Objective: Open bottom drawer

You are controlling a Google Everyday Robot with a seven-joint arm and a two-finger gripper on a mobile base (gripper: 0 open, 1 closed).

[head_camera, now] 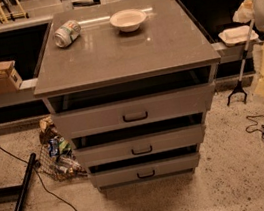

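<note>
bottom drawer [145,170] is lowest of three; can [67,33] and bowl [128,20] sit on top. gripper at right, can't tell its state.

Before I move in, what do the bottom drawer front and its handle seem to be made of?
The bottom drawer looks like painted metal or laminate: flat, matte grey. Its handle is a thin black loop, metal or plastic; can't tell. The gripper hangs right of the cabinet; can't tell its state.
</note>
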